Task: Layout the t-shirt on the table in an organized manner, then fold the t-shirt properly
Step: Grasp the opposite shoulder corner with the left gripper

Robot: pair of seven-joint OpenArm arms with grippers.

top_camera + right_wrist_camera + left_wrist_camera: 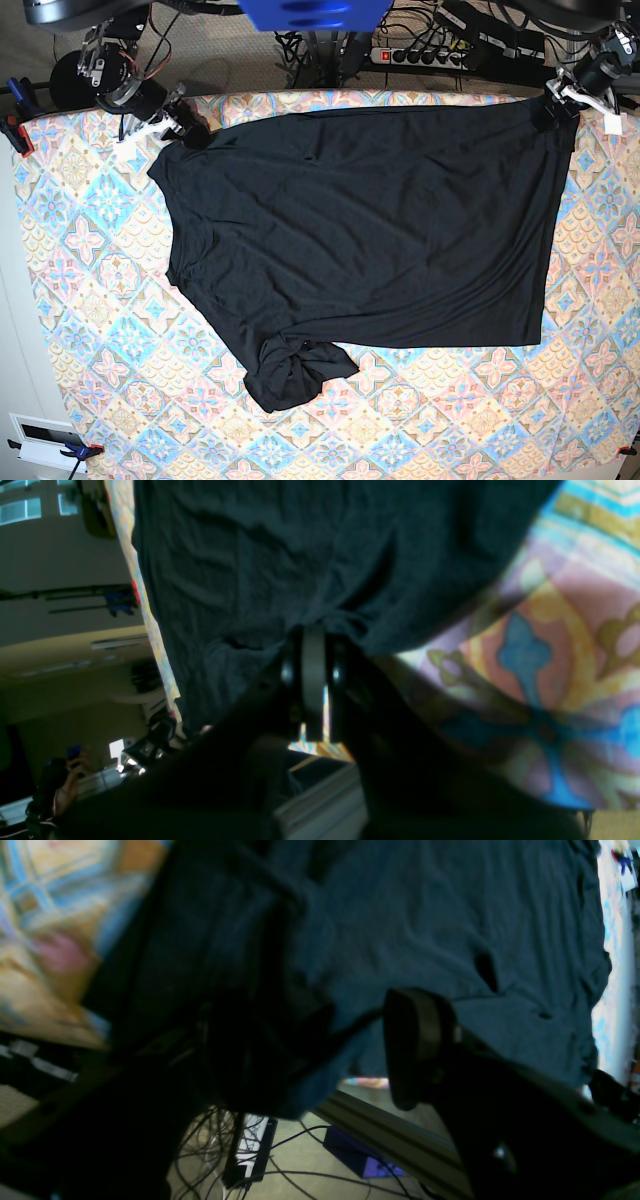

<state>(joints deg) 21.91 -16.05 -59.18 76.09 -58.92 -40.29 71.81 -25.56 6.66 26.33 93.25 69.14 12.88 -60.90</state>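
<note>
On the tabletop (90, 330), one black t-shirt (370, 230) lies spread, its long top edge running along the far table edge, a sleeve at the near side twisted into a knot-like bunch. Open patterned cloth shows along the whole near side and down the base view's left edge, and a narrower strip down its right edge; along the far edge almost none shows. Two arms, one at each far corner of the shirt. Right gripper (314, 645), at the base view's upper left (185, 128): jaws pressed together on the shirt's hem, fabric puckering into the pinch. Left gripper (552, 108), at the base view's upper right: sits at the shirt's other far corner; left wrist view shows one finger pad (417, 1040) well apart from the dark bunched fabric, so jaws stand wide; whether cloth lies between them I cannot tell, the other side is too dark and blurred. Base view alone gives the full outline and the twisted sleeve. Right wrist view alone shows the pinch close up, with the tablecloth's blue-and-pink tile motif beside it. Left wrist view alone shows the floor under the table edge: a power strip (250, 1150), loose cables (300, 1180), a small blue box (357, 1157), and the metal frame rail (390, 1132).
</note>
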